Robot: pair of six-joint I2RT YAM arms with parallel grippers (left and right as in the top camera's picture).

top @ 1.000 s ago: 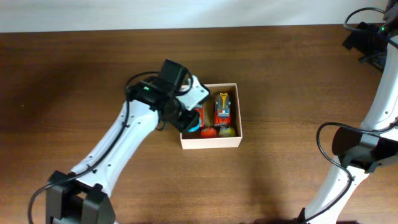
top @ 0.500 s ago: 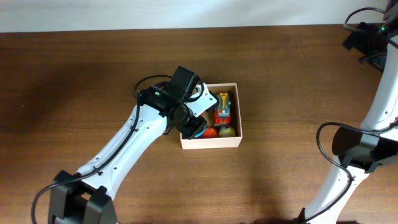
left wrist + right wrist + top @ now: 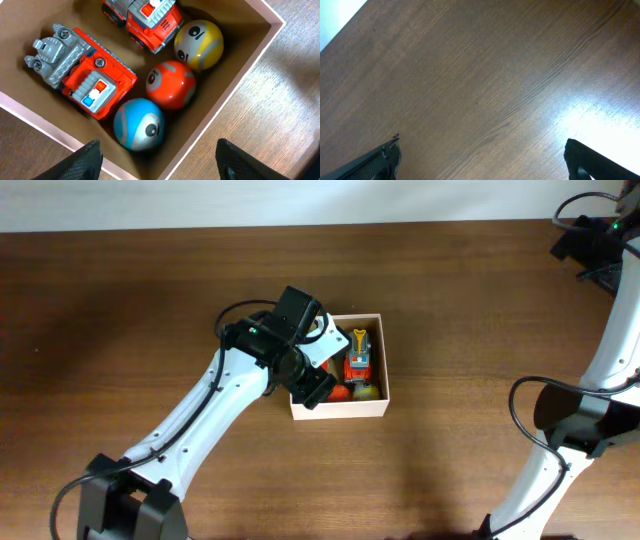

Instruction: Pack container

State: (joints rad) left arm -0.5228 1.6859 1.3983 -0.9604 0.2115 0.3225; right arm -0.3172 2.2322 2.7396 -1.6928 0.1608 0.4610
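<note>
The container [image 3: 340, 409] is a square shallow box with white walls, standing mid-table. In the left wrist view its rim [image 3: 35, 116] frames two red toy fire trucks [image 3: 85, 75], a yellow ball [image 3: 198, 44], an orange ball [image 3: 170, 84] and a blue ball [image 3: 138, 124]. My left gripper [image 3: 159, 156] hangs open above the box's front-left corner [image 3: 315, 385], and the blue ball lies loose on the cardboard below it. My right gripper [image 3: 482, 156] is open over bare wood, holding nothing.
The right arm [image 3: 600, 330] stands along the table's right edge, far from the box. A pale wall strip runs along the table's far edge [image 3: 300, 202]. The brown wooden tabletop [image 3: 120, 310] surrounds the box.
My left gripper stayed over the box's near-left corner and its jaws opened, letting go of the blue ball, which now rests inside. The right arm has not moved.
</note>
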